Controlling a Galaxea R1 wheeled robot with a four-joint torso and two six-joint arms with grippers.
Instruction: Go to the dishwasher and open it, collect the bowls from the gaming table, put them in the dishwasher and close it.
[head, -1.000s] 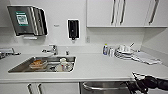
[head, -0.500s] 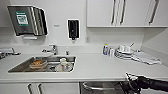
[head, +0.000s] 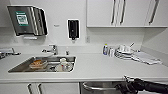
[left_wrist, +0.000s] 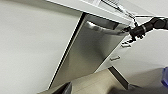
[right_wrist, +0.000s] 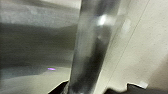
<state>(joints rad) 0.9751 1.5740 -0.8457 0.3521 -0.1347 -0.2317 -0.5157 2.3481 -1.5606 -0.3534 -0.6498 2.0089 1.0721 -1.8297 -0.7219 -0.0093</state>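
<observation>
The dishwasher (head: 105, 86) sits under the white counter (head: 100, 67), and its brushed steel front (left_wrist: 92, 52) looks tilted slightly out at the top. My right gripper (head: 123, 87) comes in from the right and holds the right end of the bar handle (left_wrist: 105, 28). In the right wrist view the handle (right_wrist: 95, 45) runs close past the camera. A dark part of my left gripper (left_wrist: 62, 88) shows low in front of the door, apart from it. The gaming table and the bowls are out of view.
A steel sink (head: 17, 68) with dishes in it lies to the left, behind it a tap (head: 53, 48). Stacked plates and cups (head: 125, 52) and a small bottle (head: 105, 49) stand at the back right. White cupboard doors and drawers (left_wrist: 117, 57) flank the dishwasher.
</observation>
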